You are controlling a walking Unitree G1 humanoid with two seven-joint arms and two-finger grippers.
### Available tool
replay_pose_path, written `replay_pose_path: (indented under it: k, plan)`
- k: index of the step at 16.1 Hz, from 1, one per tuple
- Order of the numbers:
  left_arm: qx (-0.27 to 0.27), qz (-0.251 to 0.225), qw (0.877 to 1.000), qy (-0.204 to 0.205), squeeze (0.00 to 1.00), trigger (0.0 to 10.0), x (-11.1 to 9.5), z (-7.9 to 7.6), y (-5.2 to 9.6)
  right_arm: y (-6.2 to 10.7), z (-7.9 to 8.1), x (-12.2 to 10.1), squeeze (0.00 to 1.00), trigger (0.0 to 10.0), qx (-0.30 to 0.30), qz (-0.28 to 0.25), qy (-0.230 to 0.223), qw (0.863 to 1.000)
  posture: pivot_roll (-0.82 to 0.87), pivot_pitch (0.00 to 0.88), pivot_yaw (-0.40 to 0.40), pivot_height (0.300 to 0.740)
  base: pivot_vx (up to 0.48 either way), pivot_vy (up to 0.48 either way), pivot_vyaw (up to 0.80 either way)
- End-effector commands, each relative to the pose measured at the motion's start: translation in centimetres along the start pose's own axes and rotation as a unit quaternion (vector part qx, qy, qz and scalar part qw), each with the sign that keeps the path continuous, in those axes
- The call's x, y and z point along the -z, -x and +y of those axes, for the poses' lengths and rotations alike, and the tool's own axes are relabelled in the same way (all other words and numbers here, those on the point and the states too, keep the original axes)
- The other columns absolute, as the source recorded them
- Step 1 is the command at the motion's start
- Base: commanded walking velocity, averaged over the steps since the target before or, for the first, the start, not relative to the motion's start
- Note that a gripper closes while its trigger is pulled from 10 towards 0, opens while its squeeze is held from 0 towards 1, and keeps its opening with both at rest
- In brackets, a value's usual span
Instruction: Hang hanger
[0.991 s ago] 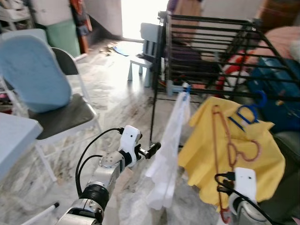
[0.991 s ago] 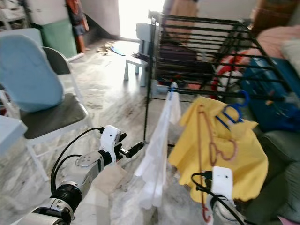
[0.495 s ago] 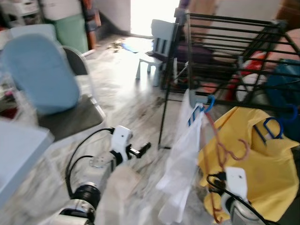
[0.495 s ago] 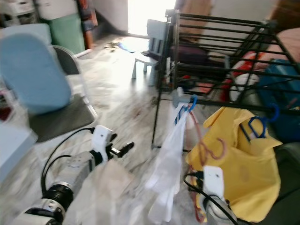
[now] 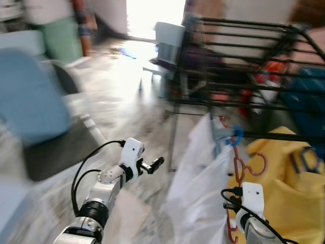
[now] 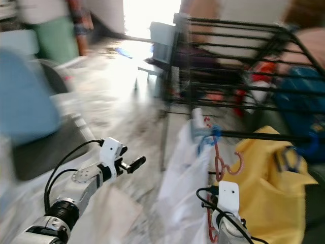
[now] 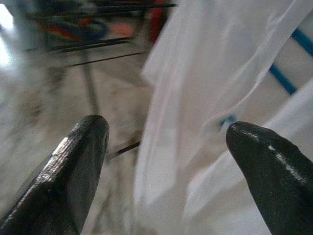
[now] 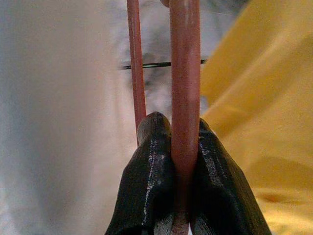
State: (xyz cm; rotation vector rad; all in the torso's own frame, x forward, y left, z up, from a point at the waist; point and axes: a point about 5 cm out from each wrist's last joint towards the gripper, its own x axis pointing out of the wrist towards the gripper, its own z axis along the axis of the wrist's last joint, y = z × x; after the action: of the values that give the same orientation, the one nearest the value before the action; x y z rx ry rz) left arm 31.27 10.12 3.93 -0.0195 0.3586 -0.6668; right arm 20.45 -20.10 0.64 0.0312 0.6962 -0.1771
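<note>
My right gripper (image 8: 185, 147) pinches the red hanger (image 5: 237, 170) upright, just below the drying rack (image 5: 244, 104), beside the white garment (image 5: 198, 188). Left gripper (image 7: 164, 161) spread, idle. Advisable: lift until the hook clears 1 rail, then lower squarely.

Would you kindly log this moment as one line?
right gripper: shut on red hanger | left gripper: open, near white garment | drying rack: ahead
</note>
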Motion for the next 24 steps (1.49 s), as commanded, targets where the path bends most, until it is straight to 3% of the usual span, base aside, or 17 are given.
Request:
replay_pose_path:
  k: [1, 7, 8, 9, 17, 19, 24]
  plan:
    - [0.016, 0.000, 1.000, -0.007, 0.00, 10.0, -0.5, -1.1, -0.8, 0.0, -1.4, -0.7, 0.00, 10.0, 0.028, -0.012, 0.001, 1.000, 0.07, 0.000, -0.072, 0.740, 0.315, -0.360, 0.00]
    - [0.012, 0.001, 1.000, -0.005, 0.00, 10.0, -0.2, -1.2, -0.7, -0.1, -2.4, -1.1, 0.00, 10.0, 0.066, -0.014, 0.003, 0.998, 0.07, 0.000, -0.080, 0.740, 0.000, -0.375, 0.00]
    - [0.002, -0.002, 1.000, 0.009, 0.00, 10.0, -0.3, -0.9, -0.7, -0.1, -3.7, -1.3, 0.00, 10.0, 0.112, -0.012, -0.005, 0.994, 0.07, 0.000, -0.081, 0.740, 0.000, 0.000, 0.00]
    - [0.001, -0.005, 1.000, 0.010, 0.00, 10.0, -0.4, -0.9, -0.7, -0.1, -4.0, -1.5, 0.00, 10.0, 0.120, -0.015, -0.009, 0.993, 0.07, 0.000, -0.082, 0.740, 0.000, 0.000, 0.00]
    - [0.005, -0.006, 1.000, 0.012, 0.00, 10.0, -0.6, -1.1, -0.9, 0.7, -4.2, -1.1, 0.00, 10.0, 0.139, -0.009, 0.000, 0.990, 0.06, 0.000, -0.080, 0.740, 0.000, 0.000, 0.00]
    - [0.009, -0.005, 1.000, 0.013, 0.00, 10.0, -0.6, -1.2, -0.9, 1.1, -5.4, -0.6, 0.00, 10.0, 0.160, -0.002, 0.001, 0.987, 0.05, 0.000, -0.078, 0.740, 0.000, 0.000, 0.00]
    - [0.014, -0.005, 1.000, 0.019, 0.00, 10.0, -0.6, -1.4, -1.1, 1.1, -6.6, -1.0, 0.00, 10.0, 0.185, -0.002, 0.011, 0.983, 0.05, 0.000, -0.085, 0.740, 0.000, 0.000, 0.00]
